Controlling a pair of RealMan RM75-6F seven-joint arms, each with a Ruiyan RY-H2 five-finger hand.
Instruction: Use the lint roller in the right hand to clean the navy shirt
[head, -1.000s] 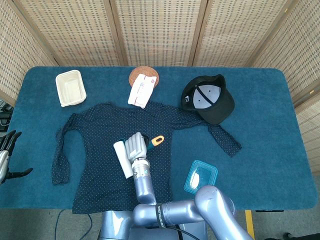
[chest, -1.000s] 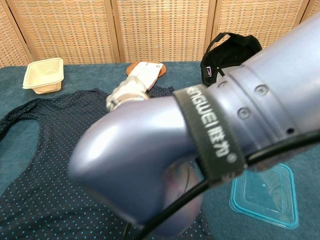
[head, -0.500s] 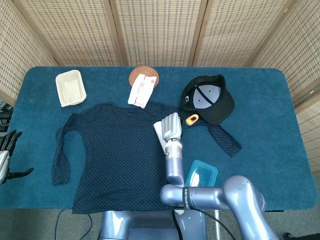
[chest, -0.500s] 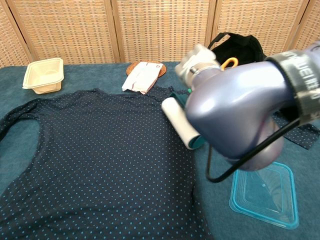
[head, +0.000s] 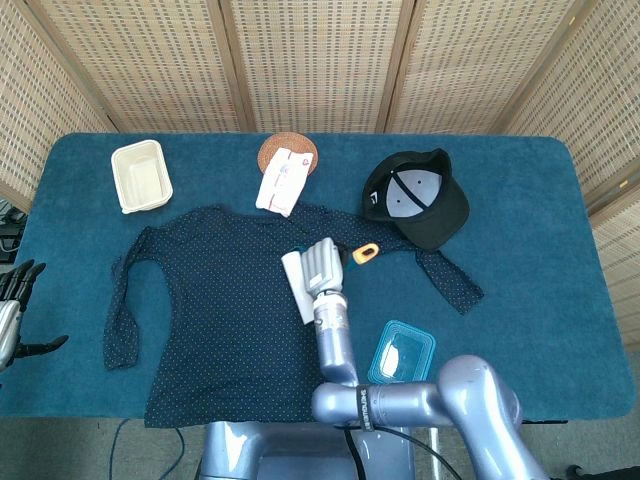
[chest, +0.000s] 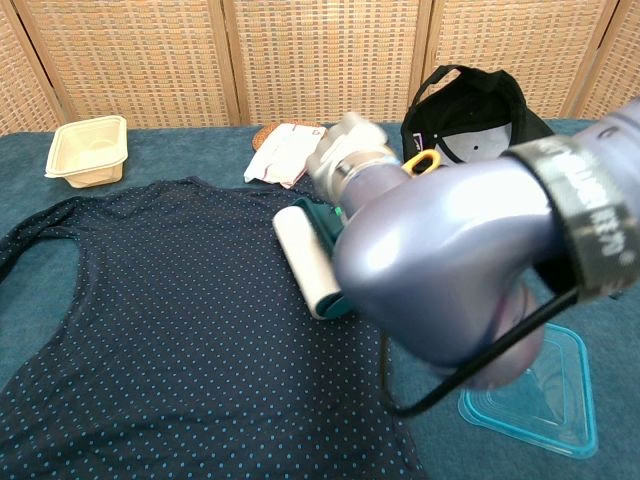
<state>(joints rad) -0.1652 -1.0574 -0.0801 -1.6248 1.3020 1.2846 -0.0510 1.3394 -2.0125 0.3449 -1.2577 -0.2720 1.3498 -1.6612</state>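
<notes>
The navy dotted shirt (head: 220, 300) (chest: 170, 330) lies spread flat on the blue table. My right hand (head: 322, 266) (chest: 345, 150) grips the lint roller over the shirt's upper right part. The roller's white drum (head: 297, 287) (chest: 305, 255) lies on the fabric, and its orange handle end (head: 366, 252) (chest: 422, 161) sticks out to the right. My left hand (head: 12, 310) hangs off the table's left edge, away from the shirt, fingers apart and holding nothing.
A black cap (head: 418, 198) sits right of the shirt's collar. A white packet (head: 281, 180) on a brown coaster and a cream tray (head: 140, 176) lie at the back. A clear teal lid (head: 401, 353) (chest: 528, 392) rests by the shirt's lower right.
My right hand with the roller swept from the shirt's middle to its right edge, then came back left a little onto the fabric. My left hand stayed still.
</notes>
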